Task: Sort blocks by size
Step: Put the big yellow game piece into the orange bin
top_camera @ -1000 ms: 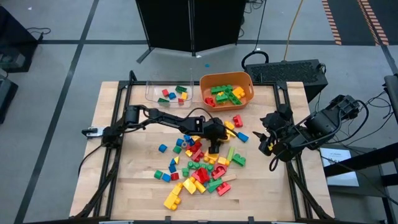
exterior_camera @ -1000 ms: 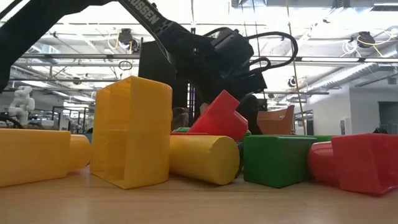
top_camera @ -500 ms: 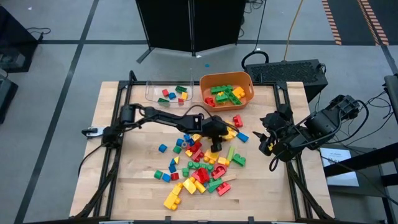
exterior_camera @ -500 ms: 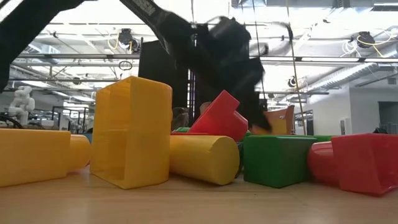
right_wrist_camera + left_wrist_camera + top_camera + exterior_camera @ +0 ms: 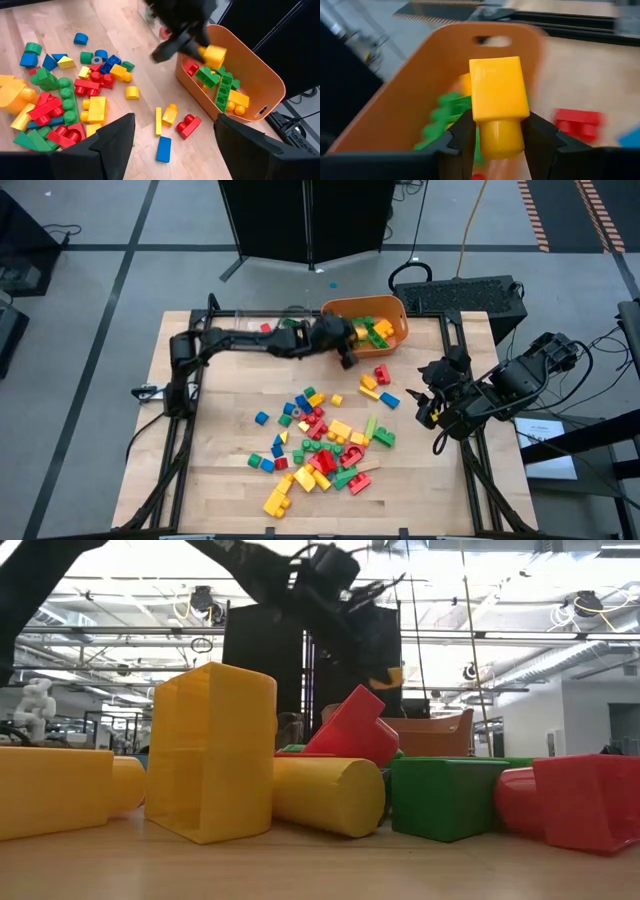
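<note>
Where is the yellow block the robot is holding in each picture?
High view: too small to make out, hidden at the left gripper by the orange tub.
Low view: a bit of yellow block up high, under the dark arm.
Left wrist view: the block fills the middle, between the fingers.
Right wrist view: over the tub's edge.
Shared landmark: the orange tub.

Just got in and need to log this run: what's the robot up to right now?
It is sorting toy blocks. The left gripper is shut on a yellow block and holds it over the near edge of the orange tub, which already contains green, yellow and red blocks. Most of the loose blocks lie scattered on the wooden table. The right gripper waits open at the table's right edge, holding nothing.
</note>
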`<action>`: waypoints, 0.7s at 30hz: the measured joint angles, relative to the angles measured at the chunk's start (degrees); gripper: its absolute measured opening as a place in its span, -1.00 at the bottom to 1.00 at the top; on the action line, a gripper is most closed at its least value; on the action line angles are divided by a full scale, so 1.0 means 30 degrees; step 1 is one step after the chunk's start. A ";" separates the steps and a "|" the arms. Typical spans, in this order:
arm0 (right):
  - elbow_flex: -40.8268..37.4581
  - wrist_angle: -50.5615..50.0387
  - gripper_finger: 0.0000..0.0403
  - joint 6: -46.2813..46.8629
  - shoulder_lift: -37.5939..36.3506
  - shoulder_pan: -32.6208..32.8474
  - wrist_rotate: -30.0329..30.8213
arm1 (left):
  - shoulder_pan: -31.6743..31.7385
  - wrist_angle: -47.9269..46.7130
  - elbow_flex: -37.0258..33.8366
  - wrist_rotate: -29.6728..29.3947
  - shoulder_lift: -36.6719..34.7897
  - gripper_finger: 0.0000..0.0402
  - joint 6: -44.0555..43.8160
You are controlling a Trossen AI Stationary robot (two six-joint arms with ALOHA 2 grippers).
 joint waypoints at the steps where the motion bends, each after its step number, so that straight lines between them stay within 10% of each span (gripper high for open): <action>1: 0.0000 -0.0003 0.32 -0.0007 -0.0005 0.0000 0.0002 | 0.0446 -0.0170 0.0000 0.0209 0.0023 -0.37 -0.0373; 21: 0.0000 -0.0003 0.32 0.0036 -0.0001 0.0002 -0.0007 | 0.2457 -0.4496 0.0743 0.4591 0.0117 0.41 -0.0102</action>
